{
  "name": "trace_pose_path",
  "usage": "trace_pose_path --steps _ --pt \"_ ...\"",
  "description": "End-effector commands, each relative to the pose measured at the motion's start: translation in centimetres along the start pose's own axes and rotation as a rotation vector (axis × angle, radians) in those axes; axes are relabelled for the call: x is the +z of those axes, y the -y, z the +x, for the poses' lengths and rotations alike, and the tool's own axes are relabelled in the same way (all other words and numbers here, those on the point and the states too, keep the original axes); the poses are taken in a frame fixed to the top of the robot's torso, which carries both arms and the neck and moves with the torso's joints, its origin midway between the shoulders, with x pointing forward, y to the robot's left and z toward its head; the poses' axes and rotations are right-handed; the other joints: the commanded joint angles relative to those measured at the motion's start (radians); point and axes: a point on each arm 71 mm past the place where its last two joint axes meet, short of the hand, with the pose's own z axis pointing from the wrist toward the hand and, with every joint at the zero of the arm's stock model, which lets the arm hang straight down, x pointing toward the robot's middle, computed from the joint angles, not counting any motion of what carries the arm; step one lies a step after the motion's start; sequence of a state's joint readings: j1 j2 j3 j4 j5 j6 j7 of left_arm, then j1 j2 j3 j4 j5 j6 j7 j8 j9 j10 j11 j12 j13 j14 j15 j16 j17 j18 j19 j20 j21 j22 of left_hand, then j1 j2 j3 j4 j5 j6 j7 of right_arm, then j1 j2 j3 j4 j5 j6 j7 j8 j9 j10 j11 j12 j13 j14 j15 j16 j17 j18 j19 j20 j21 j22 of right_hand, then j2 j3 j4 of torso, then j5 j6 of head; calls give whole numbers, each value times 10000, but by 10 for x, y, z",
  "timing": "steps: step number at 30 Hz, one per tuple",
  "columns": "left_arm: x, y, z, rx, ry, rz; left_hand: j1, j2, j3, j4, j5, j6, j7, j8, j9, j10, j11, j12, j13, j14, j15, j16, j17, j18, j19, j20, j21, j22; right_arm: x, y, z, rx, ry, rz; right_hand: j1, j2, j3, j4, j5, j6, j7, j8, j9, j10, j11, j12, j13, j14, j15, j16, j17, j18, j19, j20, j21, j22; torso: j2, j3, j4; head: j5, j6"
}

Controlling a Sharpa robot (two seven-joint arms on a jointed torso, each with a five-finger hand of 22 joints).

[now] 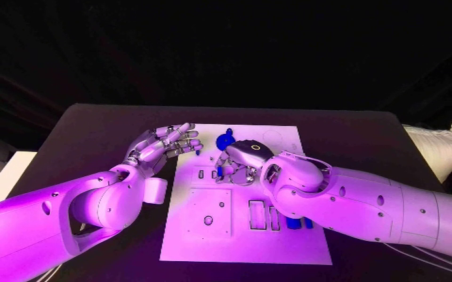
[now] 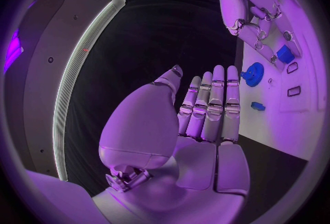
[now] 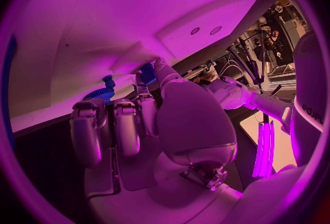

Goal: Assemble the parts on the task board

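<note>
Resting surface: a flat white rectangular task board (image 1: 283,243) is laid on the matte black desk (image 1: 94,132), with bare desk left around all its edges.
Board recesses: rectangular slots are cut into the board near its middle; upright blue parts (image 1: 294,222) are seated by the right forearm.
Blue toothed gear (image 2: 253,74): placed on the board near its far end, just beside the right hand.
Right hand (image 1: 238,161): silver fingers are curled above the board; a small blue block (image 3: 147,73) is pinched at the fingertips.
Left hand (image 1: 168,142): held at the board's left edge, fingers straight and apart, nothing held.
</note>
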State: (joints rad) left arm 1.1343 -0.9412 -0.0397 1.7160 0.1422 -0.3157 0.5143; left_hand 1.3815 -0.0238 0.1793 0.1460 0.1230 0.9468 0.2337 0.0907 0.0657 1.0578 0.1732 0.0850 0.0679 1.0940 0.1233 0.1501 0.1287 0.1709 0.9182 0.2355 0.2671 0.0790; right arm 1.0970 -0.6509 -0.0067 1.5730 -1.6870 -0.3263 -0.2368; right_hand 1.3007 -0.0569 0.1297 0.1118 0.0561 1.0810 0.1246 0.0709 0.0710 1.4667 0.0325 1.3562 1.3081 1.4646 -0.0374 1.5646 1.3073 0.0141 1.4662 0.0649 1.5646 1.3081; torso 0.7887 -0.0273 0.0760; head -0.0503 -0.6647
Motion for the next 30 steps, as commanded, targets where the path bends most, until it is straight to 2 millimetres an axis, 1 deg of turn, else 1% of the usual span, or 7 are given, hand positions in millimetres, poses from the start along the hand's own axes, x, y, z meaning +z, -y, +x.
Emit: trace_pose_path --steps 1,8,13,22,23,25,30 --pt "0 0 3 -131 -212 47 48 -4 23 -58 -41 29 36 -66 1 25 35 -43 -8 53 49 -54 12 128 72 25 -33 -9 -1 3 6 -230 -404 276 -11 -130 -91 23 -45 -153 32 -84 -35 140 100 -105 1545 1062 83 62 2635 -113 987 92 2 2515 -4 -5 1 16 -7" --pt "0 0 3 -133 -213 43 48 -4 23 -58 -41 29 36 -66 1 25 35 -43 -8 53 49 -54 12 128 72 25 -33 -9 -1 3 5 -191 -246 277 -105 -234 -212 140 -46 -317 70 -86 -53 102 140 -190 1493 1062 123 62 2635 -108 975 138 -10 2493 -4 -3 -1 13 -4" --pt "0 0 2 -133 -214 39 48 -4 23 -58 -41 29 36 -66 1 25 35 -43 -8 53 49 -54 12 128 72 25 -33 -9 -1 2 2 -87 141 240 -313 -315 -447 393 -53 -355 71 -49 -37 103 152 -190 1478 1062 139 62 2635 -106 972 166 -13 2487 -5 -7 5 17 -9" --pt "0 0 2 -136 -221 41 37 -5 22 -60 -43 26 40 -76 0 23 40 -54 -8 54 52 -61 13 127 74 27 -37 -14 -4 -4 -10 456 1807 -399 -378 -455 -676 654 -44 -519 110 -82 -51 89 182 -215 1450 1062 161 62 2635 -101 961 182 -25 2466 -9 2 -1 24 13" --pt "0 0 1 -111 -201 37 44 1 34 -81 -42 38 18 -84 1 30 24 -67 -7 168 22 -13 44 139 145 8 -5 -5 -5 -5 -11 558 1988 -517 -368 -482 -705 700 -43 -571 123 -87 -54 91 193 -207 1452 1062 170 62 2635 -101 961 188 -26 2464 -9 2 1 22 17" --pt "1 0 1 -35 -165 22 52 27 79 -133 -44 140 -87 -72 15 123 -92 -74 2 878 -183 332 239 150 669 -195 283 110 -7 -7 -14 752 2274 -761 -335 -522 -750 785 -39 -672 149 -91 -59 97 215 -189 1456 1062 189 62 2635 -100 960 203 -27 2463 -10 6 3 21 23" --pt "1 0 -1 229 -108 -70 -37 8 120 -152 -41 382 -236 -40 25 409 -275 -60 10 1707 -449 768 584 147 1317 -466 674 265 -12 -11 -18 1134 2608 -1314 -331 -566 -826 909 -33 -709 161 -71 -50 106 229 -164 1463 1062 204 62 2635 -103 967 220 -20 2476 -11 17 2 26 53"
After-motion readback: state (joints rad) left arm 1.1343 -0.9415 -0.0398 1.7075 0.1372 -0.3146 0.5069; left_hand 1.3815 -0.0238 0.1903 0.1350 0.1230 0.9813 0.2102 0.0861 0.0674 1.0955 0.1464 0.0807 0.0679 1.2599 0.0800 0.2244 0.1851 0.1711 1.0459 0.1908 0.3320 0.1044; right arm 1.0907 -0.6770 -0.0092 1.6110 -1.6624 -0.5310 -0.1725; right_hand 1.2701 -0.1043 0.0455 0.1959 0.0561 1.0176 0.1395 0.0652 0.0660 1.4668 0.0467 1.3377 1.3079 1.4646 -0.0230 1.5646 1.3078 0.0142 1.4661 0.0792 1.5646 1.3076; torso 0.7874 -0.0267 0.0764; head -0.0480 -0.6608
